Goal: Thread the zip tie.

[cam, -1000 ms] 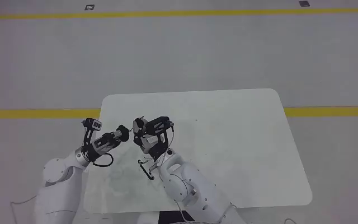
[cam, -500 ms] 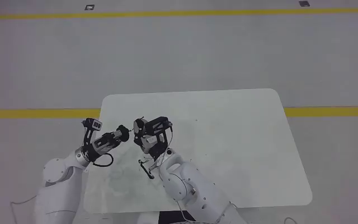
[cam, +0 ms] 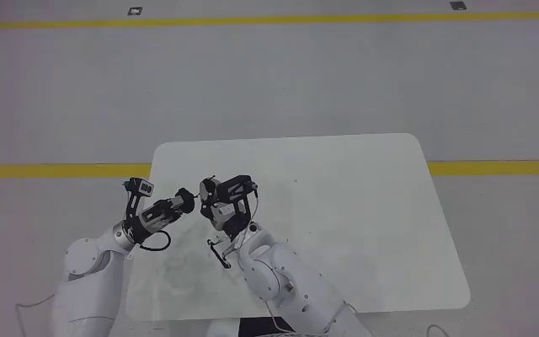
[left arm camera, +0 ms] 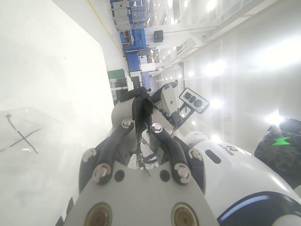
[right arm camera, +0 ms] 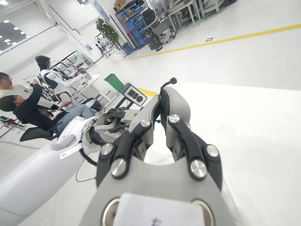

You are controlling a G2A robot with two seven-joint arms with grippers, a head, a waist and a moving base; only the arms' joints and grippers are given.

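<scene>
Over the left side of the table, the L claw is shown held above the surface, tips pointed toward the other arm. Its pads are pressed together, pinching one stretch of the black zip tie. Just to its right, nearly tip to tip w/ it, the R claw is held facing back at it. It is likewise clamped on the zip tie, w/ the tie's square head left poking out past the fingertips. The tie is thus held in the air btwn both claws, clear of the table. A clear box is seen lying on the table near the L arm, w/ spare ties crossed inside. Farther right, the white tabletop is seen running to its rounded far corners.
</scene>
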